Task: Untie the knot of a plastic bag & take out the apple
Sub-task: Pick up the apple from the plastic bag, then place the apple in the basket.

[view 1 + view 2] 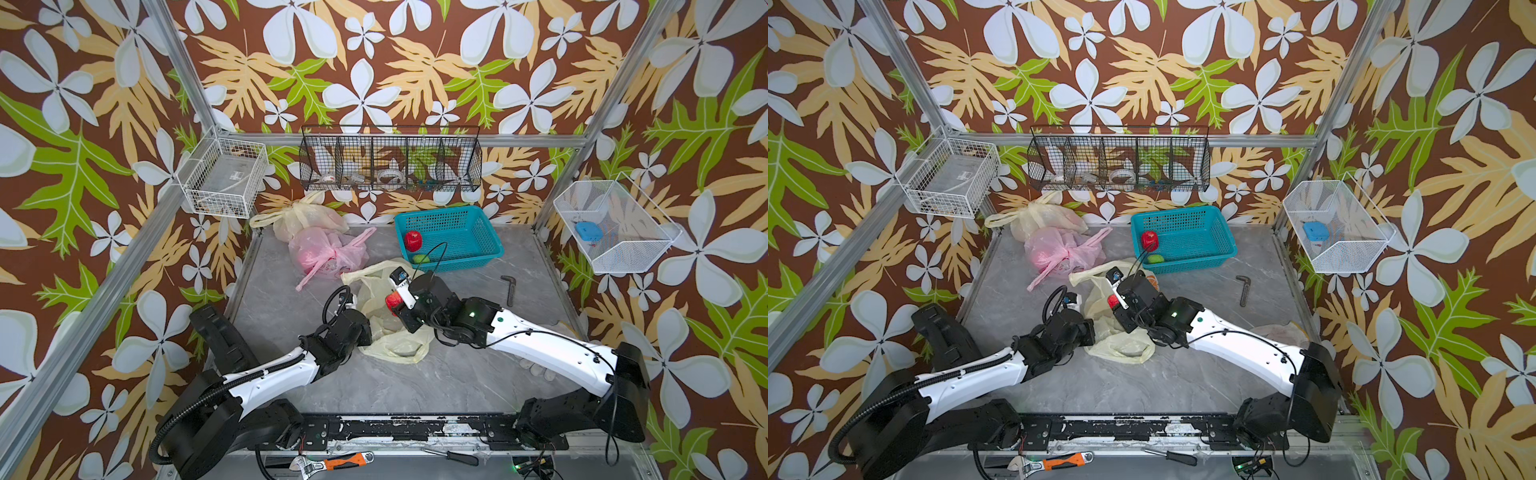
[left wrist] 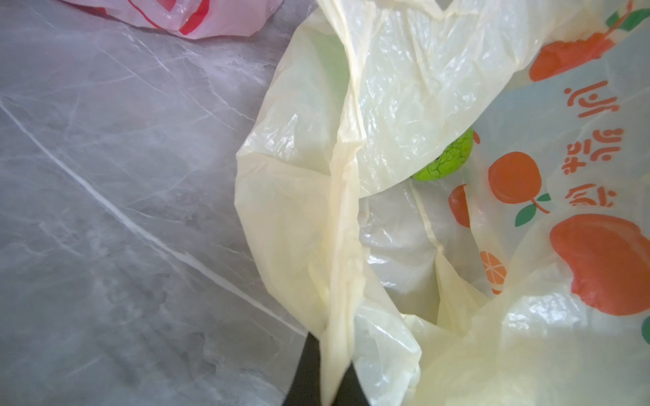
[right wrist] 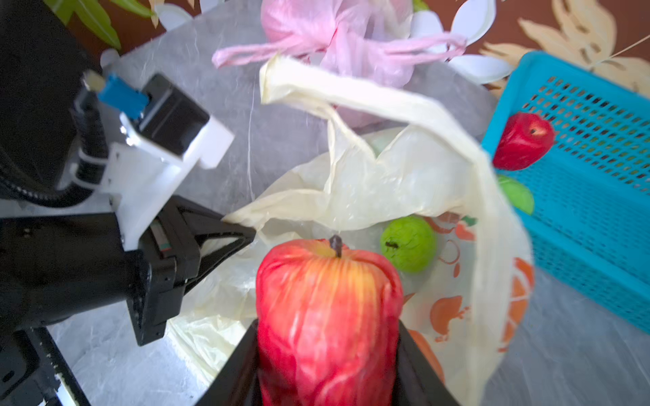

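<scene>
The cream plastic bag (image 1: 390, 345) lies opened in the middle of the grey table, with no knot in its handles. My right gripper (image 3: 327, 330) is shut on a red apple (image 3: 327, 302), squeezing it above the bag's mouth; both top views show this apple (image 1: 391, 302) (image 1: 1113, 301) raised off the table. My left gripper (image 2: 330, 372) is shut on a fold of the bag's rim (image 2: 344, 246) and holds it up. A green fruit (image 3: 408, 244) (image 2: 446, 158) rests inside the bag.
A teal basket (image 1: 469, 259) behind the bag holds another red apple (image 1: 413, 241) and a green fruit (image 1: 420, 258). A knotted pink bag (image 1: 328, 249) and a second cream bag (image 1: 303, 216) sit at the back left. An Allen key (image 1: 510, 286) lies to the right.
</scene>
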